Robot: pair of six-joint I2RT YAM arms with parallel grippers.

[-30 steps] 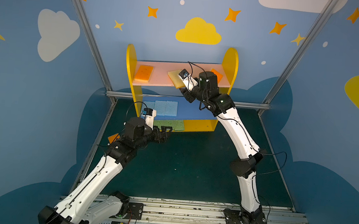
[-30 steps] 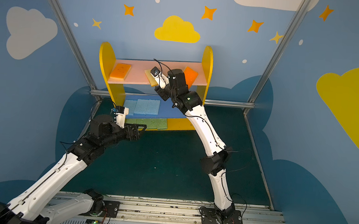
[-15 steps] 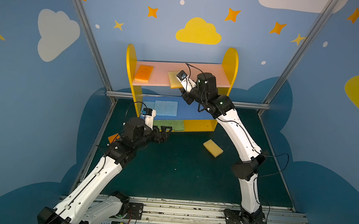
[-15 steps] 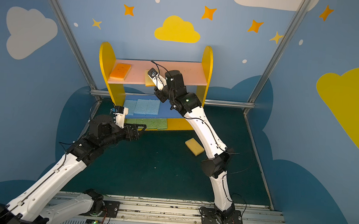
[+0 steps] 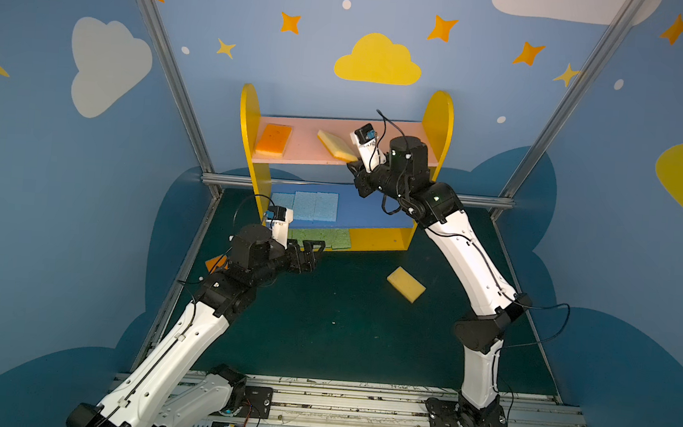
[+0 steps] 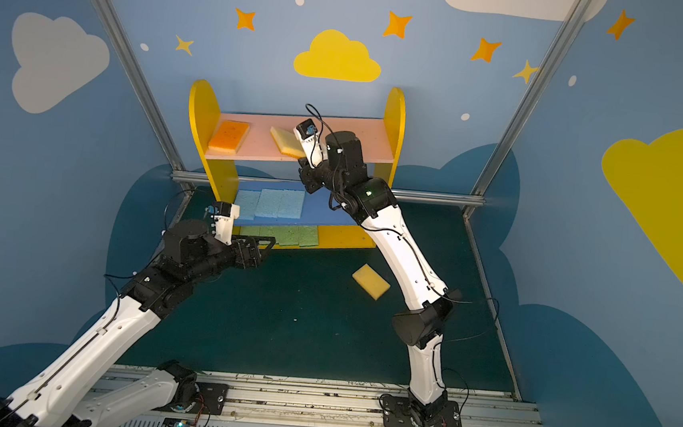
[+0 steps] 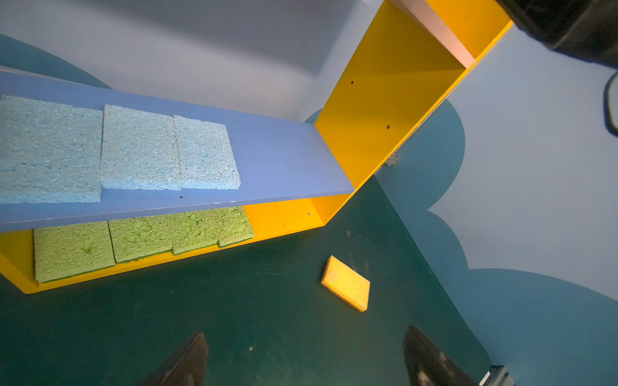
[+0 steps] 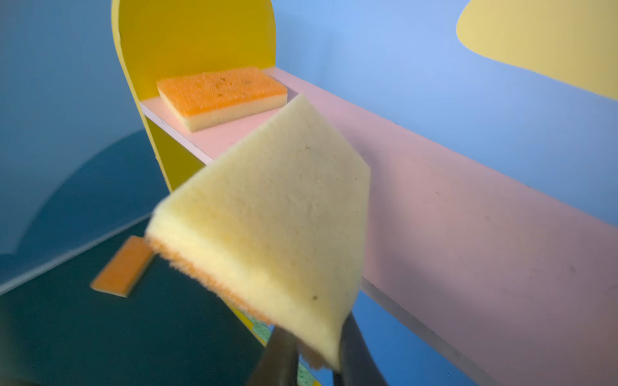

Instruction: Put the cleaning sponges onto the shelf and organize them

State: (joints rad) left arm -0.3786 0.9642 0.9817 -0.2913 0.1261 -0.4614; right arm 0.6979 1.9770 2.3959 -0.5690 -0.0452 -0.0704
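The right fingers [image 8: 279, 357] are clamped on one corner of a yellow-faced sponge [image 8: 277, 214], holding it tilted at the front edge of the pink board [image 8: 468, 207] of the shelf [image 5: 439, 118] — yellow side up, orange layer beneath. Beyond it, at the board's far end, an orange sponge [image 8: 220, 93] lies flat. The left fingers [image 7: 187, 362] stand wide apart and hold nothing, high over the counter [image 7: 234, 317]. Ahead of them three blue sponges [image 7: 133, 150] line the blue board [image 7: 284, 160] and four green sponges [image 7: 140, 234] sit on the yellow board [image 7: 281, 217] beneath — a loose yellow sponge [image 7: 346, 284] lies on the counter nearer the tips.
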